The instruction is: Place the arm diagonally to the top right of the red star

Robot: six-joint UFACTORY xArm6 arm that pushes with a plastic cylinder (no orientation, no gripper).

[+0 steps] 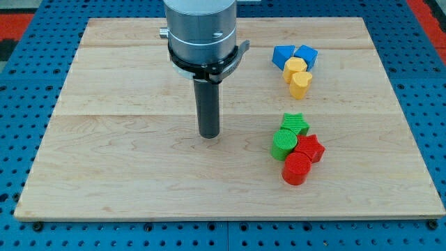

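Observation:
The red star (310,148) lies at the view's lower right of the wooden board, in a tight cluster. My tip (209,135) rests on the board to the view's left of that cluster, well apart from the star and slightly above its level. A red cylinder (297,169) touches the star from below-left. A green cylinder (283,143) touches it on the left, and a green star (295,124) sits just above.
At the view's upper right sit two blue blocks (283,56) (306,54), a yellow hexagon (295,67) and a yellow heart-like block (300,84). The board (125,167) ends in a blue pegboard surround (21,84).

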